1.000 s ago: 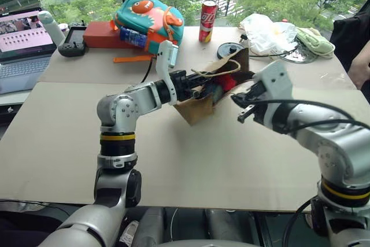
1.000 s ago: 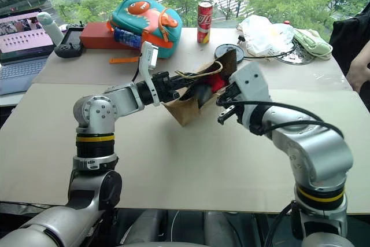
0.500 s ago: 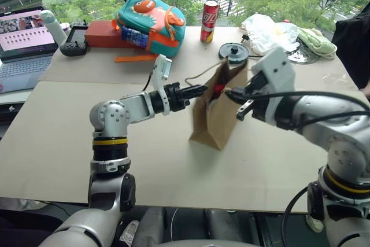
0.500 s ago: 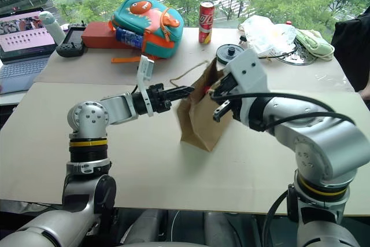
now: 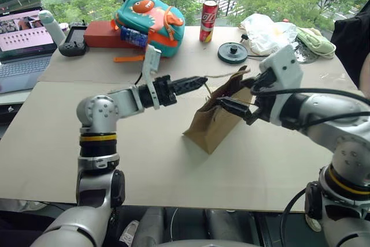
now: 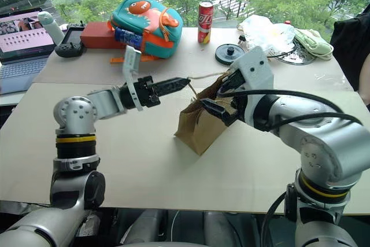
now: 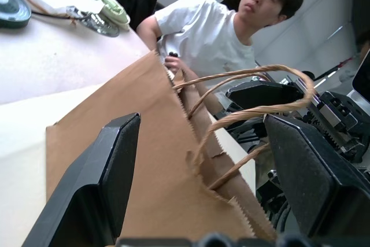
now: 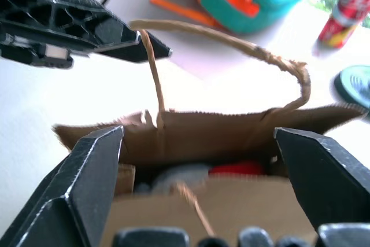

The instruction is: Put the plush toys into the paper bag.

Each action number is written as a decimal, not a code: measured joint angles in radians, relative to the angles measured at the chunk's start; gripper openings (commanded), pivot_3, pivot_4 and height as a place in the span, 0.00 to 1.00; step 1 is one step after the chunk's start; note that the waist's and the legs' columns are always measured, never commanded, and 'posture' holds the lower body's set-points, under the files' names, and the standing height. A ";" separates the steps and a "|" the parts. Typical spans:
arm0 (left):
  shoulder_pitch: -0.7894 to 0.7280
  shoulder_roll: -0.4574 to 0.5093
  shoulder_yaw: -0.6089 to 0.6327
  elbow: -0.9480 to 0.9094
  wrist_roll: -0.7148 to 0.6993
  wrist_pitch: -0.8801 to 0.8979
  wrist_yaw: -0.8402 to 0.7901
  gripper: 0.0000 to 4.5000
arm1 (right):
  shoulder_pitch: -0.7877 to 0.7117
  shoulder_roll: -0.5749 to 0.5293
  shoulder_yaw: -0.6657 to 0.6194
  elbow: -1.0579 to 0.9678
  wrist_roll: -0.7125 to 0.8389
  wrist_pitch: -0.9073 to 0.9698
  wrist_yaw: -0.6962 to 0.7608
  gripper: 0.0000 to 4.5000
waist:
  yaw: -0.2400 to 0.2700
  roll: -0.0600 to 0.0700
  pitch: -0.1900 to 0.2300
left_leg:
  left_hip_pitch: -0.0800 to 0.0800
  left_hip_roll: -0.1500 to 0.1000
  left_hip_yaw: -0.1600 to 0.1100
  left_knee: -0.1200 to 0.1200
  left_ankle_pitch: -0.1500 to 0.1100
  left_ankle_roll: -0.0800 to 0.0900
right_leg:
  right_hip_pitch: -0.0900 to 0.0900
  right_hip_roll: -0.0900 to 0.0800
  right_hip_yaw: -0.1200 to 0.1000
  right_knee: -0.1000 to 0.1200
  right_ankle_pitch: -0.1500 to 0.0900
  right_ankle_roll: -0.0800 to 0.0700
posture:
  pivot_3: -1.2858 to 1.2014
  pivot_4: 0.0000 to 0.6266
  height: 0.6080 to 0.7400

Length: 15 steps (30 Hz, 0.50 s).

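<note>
The brown paper bag [image 5: 211, 128] stands on the table, leaning, its mouth open. In the right wrist view the red plush toy [image 8: 238, 169] and a greyish fuzzy toy [image 8: 182, 176] lie inside the paper bag [image 8: 202, 137]. My right gripper [image 5: 240, 93] is open, its fingers spread wide on either side of the bag's top edge. My left gripper [image 5: 199, 79] is open too, just left of the bag's mouth, with a cord handle [image 5: 225, 75] running past its tips. In the left wrist view the left gripper [image 7: 202, 121] has the bag's rim and handles ahead of it.
At the table's far side stand a teal and orange backpack [image 5: 151, 18], a red box [image 5: 101, 34], a cola can [image 5: 208, 20], a black disc [image 5: 233, 52] and a white plastic bag [image 5: 266, 30]. A laptop [image 5: 23, 44] is far left. A person [image 7: 202, 27] sits at the right.
Both grippers have opened and let go of the bag, which was held up and tilted and now rests on the table. The left gripper barely moved.
</note>
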 measured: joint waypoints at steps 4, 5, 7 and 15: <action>0.009 0.055 -0.017 -0.019 -0.024 0.023 -0.040 0.81 | 0.002 -0.029 -0.056 -0.019 0.080 0.003 0.056 1.00 | 0.000 0.000 0.000 | -0.001 0.000 0.000 0.000 0.000 0.000 | 0.000 0.000 0.000 0.000 0.000 0.000 | 0.52 0.24 0.99; 0.014 0.081 -0.021 -0.026 -0.028 0.030 -0.056 0.81 | 0.005 -0.045 -0.078 -0.025 0.100 0.005 0.071 1.00 | 0.000 0.000 0.000 | 0.000 0.000 0.000 0.000 0.000 0.000 | 0.000 0.000 0.000 0.000 0.000 0.000 | 0.52 0.24 0.99; 0.034 0.125 -0.034 -0.050 -0.028 0.028 -0.090 0.81 | 0.005 -0.065 -0.121 -0.031 0.137 0.006 0.090 1.00 | -0.001 0.000 0.000 | 0.000 0.000 0.000 0.000 0.000 0.000 | 0.000 0.000 0.000 0.000 0.000 0.000 | 0.52 0.24 0.99; 0.179 0.219 -0.132 -0.117 0.042 -0.108 -0.226 0.81 | -0.009 -0.122 -0.233 -0.031 0.291 0.009 0.108 0.91 | 0.001 0.000 0.000 | 0.001 0.001 0.001 0.000 0.000 0.000 | 0.001 0.000 0.000 -0.001 0.000 0.000 | 0.52 0.24 0.99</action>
